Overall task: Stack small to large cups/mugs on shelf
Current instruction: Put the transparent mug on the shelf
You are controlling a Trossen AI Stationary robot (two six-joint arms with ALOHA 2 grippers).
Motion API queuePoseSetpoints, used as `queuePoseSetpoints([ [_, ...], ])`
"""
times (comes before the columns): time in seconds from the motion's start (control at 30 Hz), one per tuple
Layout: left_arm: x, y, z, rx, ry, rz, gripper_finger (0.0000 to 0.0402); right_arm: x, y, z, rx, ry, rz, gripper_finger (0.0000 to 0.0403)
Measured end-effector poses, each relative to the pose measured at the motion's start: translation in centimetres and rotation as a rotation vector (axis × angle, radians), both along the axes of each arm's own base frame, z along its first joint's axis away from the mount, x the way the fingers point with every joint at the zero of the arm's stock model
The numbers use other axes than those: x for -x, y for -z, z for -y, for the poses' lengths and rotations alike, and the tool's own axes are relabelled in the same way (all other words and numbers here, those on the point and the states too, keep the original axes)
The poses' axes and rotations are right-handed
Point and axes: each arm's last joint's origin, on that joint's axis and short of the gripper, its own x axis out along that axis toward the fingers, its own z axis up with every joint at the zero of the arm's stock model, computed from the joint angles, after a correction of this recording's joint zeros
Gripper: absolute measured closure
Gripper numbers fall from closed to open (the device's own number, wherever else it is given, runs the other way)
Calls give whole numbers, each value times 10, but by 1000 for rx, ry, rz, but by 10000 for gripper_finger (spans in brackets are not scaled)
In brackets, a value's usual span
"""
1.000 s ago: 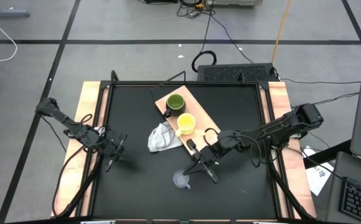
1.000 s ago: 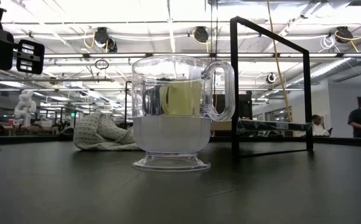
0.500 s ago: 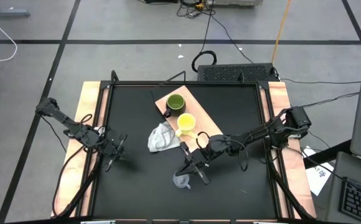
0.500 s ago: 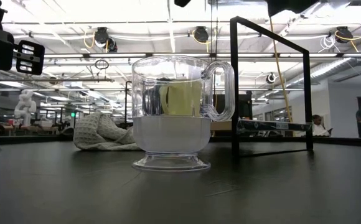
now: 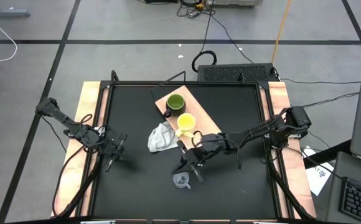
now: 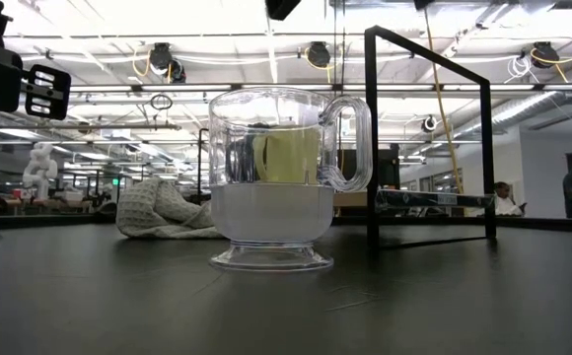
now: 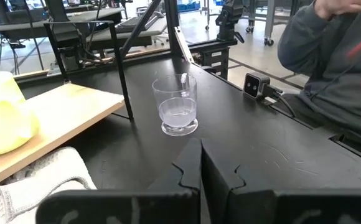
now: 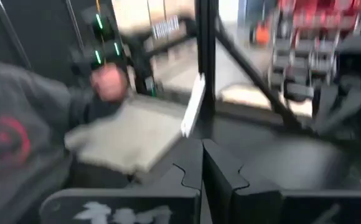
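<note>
A dark green mug [image 5: 175, 102] and a yellow mug [image 5: 186, 123] stand on their bases on the light-wood shelf [image 5: 200, 111] at the table's middle. The clear glass cup [image 5: 181, 181] stands upright on the black tabletop nearer the front; it also shows in the low view [image 6: 271, 182] and the left wrist view [image 7: 177, 106]. My right gripper [image 5: 183, 167] hangs shut above the table just behind the glass cup, touching nothing. My left gripper [image 5: 113, 155] waits shut near the table's left edge, holding nothing.
A crumpled white cloth [image 5: 161, 137] lies on the table beside the shelf's near left corner. The shelf's thin dark frame [image 6: 429, 138] rises behind the glass cup. A person in a grey sleeve [image 7: 330, 56] is beyond the table's near edge.
My right gripper has moved toward the table's left edge and a little down, ending close behind the glass cup; it has stayed shut. The cups and the cloth have not moved.
</note>
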Motion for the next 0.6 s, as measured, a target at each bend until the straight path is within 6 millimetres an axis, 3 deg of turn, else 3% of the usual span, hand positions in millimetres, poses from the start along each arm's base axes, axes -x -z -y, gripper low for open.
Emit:
queuePoseSetpoints([
  [0.2,0,0,0,0,0,0,394,-10,-11,-3,135,-21,-184,403],
  [0.6,0,0,0,10,-2,-7,394,-9,-29,-5,181,-34,-373,403],
])
